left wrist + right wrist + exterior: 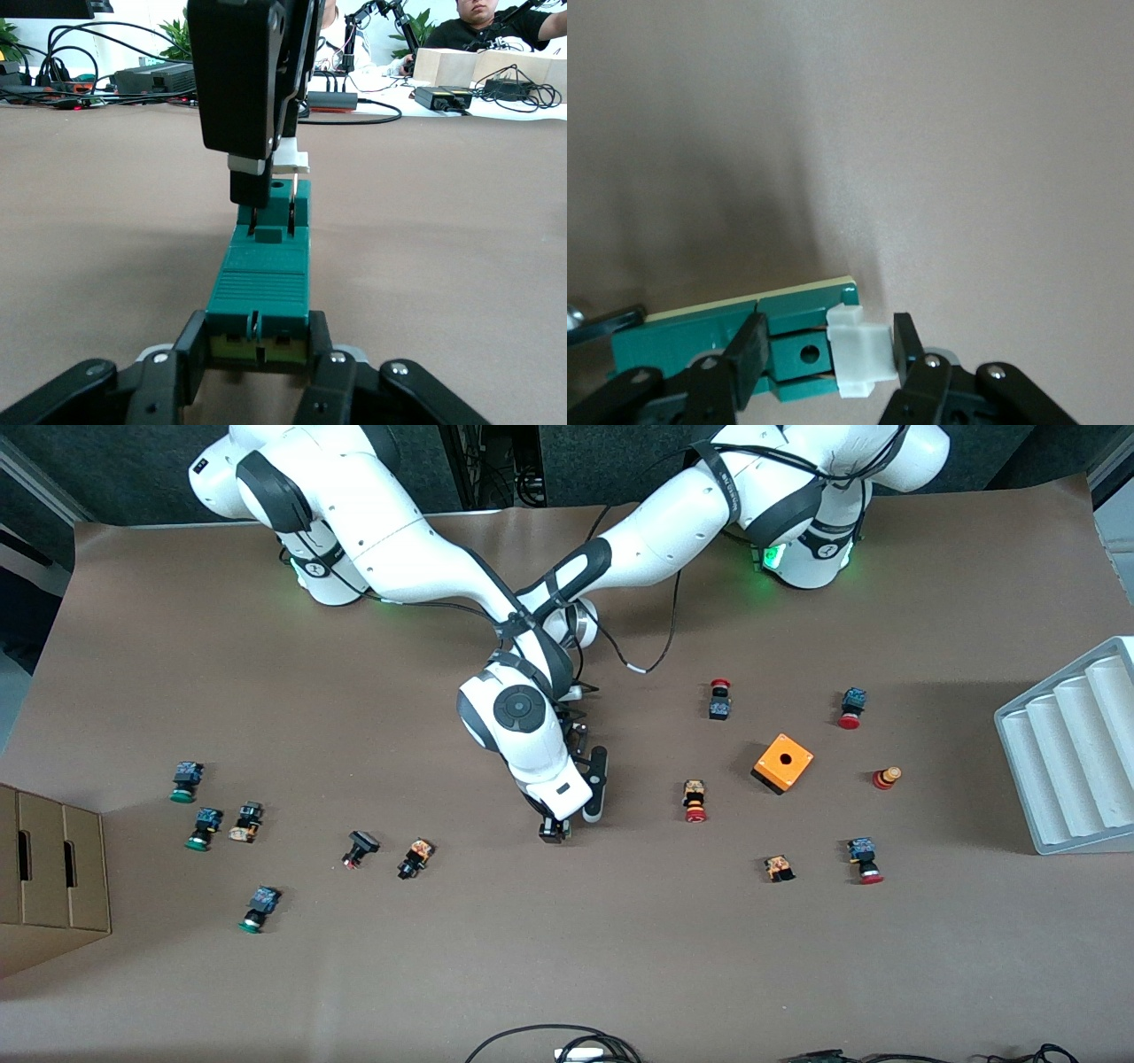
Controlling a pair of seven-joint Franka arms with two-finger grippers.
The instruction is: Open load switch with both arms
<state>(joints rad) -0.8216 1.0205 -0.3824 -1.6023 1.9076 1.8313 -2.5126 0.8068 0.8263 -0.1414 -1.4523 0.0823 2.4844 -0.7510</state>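
The green load switch point(259, 283) is held up off the brown table near its middle. My left gripper point(257, 341) is shut on one short end of it, low over the table. At the other end sits the white sliding piece point(864, 350). My right gripper point(828, 341) comes down from above and is part open along the switch's length. One of its fingers point(749, 354) rests on the green body point(691, 332) and the other presses against the white piece. In the front view the arms cross. The right gripper point(554, 828) hides the switch, and the left gripper lies under the right arm.
An orange cube point(783, 763) and several red-capped buttons point(695, 802) lie toward the left arm's end. Green-capped buttons point(204, 828) and a black button point(359, 849) lie toward the right arm's end. A cardboard box point(49, 877) and a white ridged tray point(1072, 753) stand at the table's ends.
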